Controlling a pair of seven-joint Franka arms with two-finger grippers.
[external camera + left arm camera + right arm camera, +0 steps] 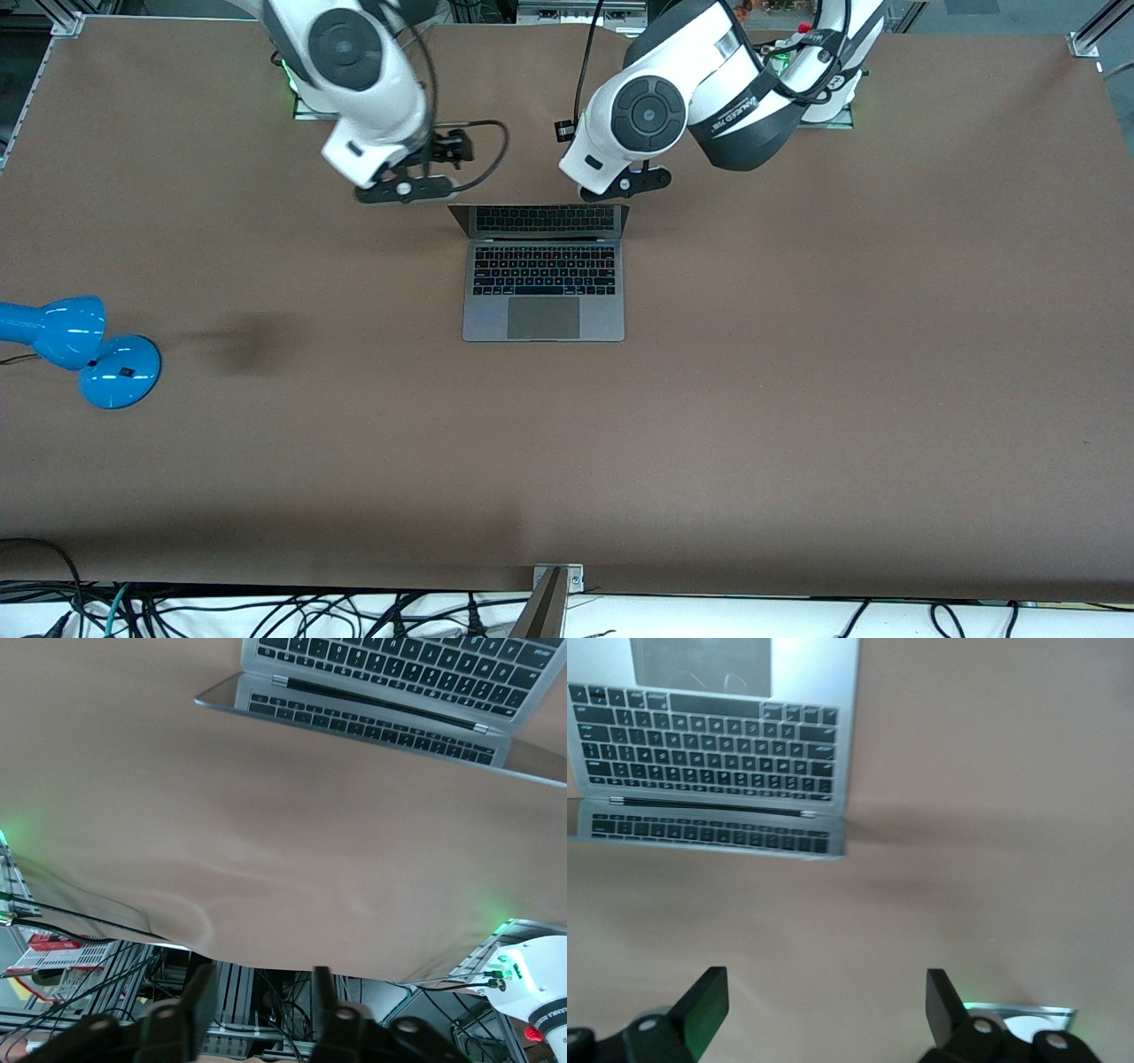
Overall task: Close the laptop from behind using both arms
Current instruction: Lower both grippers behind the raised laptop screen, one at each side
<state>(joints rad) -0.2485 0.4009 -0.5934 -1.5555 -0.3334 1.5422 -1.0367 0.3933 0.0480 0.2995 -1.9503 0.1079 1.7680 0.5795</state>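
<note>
One open laptop, two empty pincers, left pincer half open and right pincer spread wide.

The laptop lies open at mid-table, grey metal body flat, black keyboard and trackpad exposed. Its screen stands raised on the edge toward the arm bases, mirroring the keys.

The thin space-grey metal laptop has a black keyboard, a darker grey trackpad, and a glossy dark screen mirroring the black keys. It lies on the plain matte brown surface. The two large jointed robot arms are white with black joint rings and black cables; the left claw and right claw are black. The glossy round-based desk lamp is bright blue
</note>
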